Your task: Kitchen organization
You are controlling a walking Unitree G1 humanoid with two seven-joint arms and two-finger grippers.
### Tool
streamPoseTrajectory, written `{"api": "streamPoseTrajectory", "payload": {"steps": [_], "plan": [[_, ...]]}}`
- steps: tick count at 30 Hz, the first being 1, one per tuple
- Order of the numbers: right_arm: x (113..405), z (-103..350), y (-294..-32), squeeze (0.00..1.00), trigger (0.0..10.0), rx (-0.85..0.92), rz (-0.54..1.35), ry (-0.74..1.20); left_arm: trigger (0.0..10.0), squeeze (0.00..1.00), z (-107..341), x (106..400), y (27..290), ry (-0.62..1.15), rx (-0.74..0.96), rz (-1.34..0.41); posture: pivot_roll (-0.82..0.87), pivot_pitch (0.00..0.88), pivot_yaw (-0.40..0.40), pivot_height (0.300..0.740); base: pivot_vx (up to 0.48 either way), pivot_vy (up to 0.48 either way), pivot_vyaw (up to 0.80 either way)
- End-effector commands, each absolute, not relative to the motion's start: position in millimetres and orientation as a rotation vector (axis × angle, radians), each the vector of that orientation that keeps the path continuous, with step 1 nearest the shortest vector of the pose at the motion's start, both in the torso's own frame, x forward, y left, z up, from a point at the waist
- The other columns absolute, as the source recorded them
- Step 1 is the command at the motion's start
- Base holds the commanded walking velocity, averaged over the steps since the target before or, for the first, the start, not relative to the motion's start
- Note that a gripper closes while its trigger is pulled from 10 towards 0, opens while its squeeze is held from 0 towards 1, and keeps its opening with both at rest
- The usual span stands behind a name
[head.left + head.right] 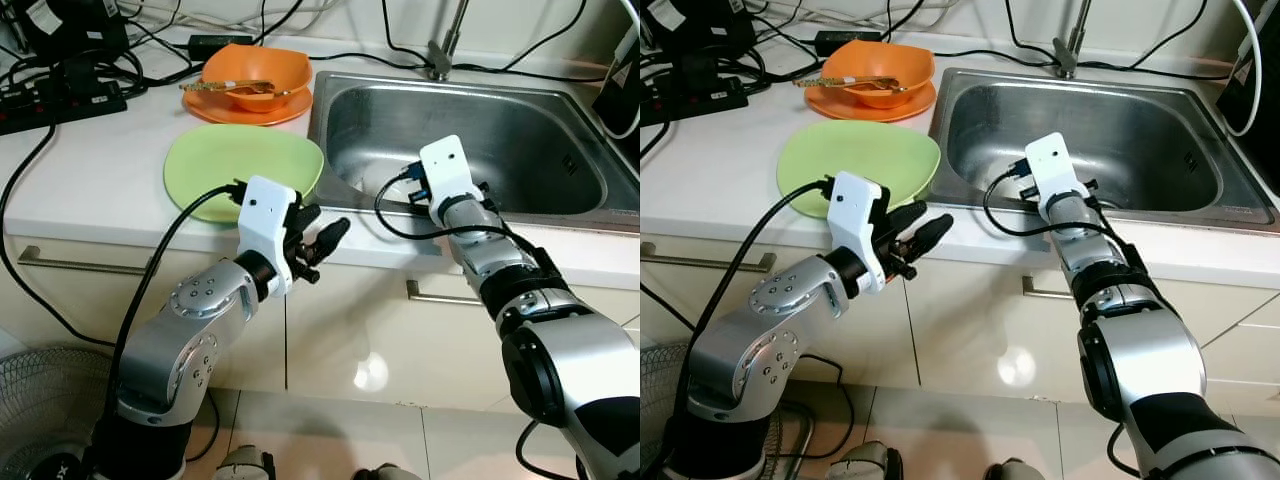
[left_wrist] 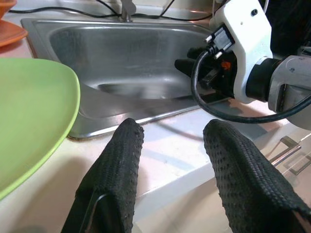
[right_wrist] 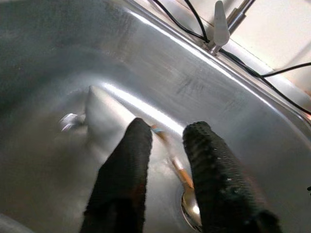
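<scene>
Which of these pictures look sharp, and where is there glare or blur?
Left eye view: sharp, with a bright reflection on the floor tile. Left wrist view: the fingers up close are soft, the sink clearer. Right wrist view: streaky glare on the steel, spoon blurred.

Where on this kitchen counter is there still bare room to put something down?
Bare white counter lies left of the green plate, up to the black cables. A narrow strip runs along the front edge by the left claw. The sink basin is mostly open; a spoon lies under the right claw. The back left is crowded: orange bowl, cables.
</scene>
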State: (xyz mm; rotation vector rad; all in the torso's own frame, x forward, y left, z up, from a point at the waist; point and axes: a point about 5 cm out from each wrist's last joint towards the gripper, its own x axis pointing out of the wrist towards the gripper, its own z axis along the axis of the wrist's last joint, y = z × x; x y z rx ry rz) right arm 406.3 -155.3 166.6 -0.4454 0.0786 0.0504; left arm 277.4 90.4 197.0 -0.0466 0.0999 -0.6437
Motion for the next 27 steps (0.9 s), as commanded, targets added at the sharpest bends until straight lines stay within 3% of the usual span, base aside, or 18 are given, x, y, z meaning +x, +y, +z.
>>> {"api": "streamPoseTrajectory", "payload": {"steps": [1, 3, 4, 20, 27], "plan": [[405, 160, -156, 0.63, 10.0, -0.434, 0.056, 0.111, 10.0, 0.00, 200, 275, 89, 0.093, -0.046, -0.656, 0.16, 0.084, -0.049, 0.718, 0.000, 0.000, 0.00], [405, 161, -155, 0.63, 10.0, -0.430, 0.056, 0.109, 10.0, 0.00, 200, 275, 89, 0.093, -0.047, -0.655, 0.16, 0.084, -0.049, 0.718, 0.000, 0.000, 0.00], [406, 164, -155, 0.00, 10.0, -0.413, 0.051, 0.091, 10.0, 0.00, 201, 275, 89, 0.087, -0.048, -0.652, 0.16, 0.085, -0.049, 0.718, 0.000, 0.000, 0.00], [415, 226, -145, 0.00, 10.0, -0.141, 0.081, -0.221, 10.0, 0.00, 212, 290, 98, -0.017, -0.060, -0.527, 0.11, 0.090, -0.044, 0.718, 0.000, 0.000, 0.00], [403, 214, -142, 0.00, 10.0, -0.038, 0.191, -0.291, 10.0, 0.00, 214, 299, 118, -0.064, -0.065, -0.381, 0.10, 0.095, -0.050, 0.718, 0.000, 0.000, 0.00]]}}
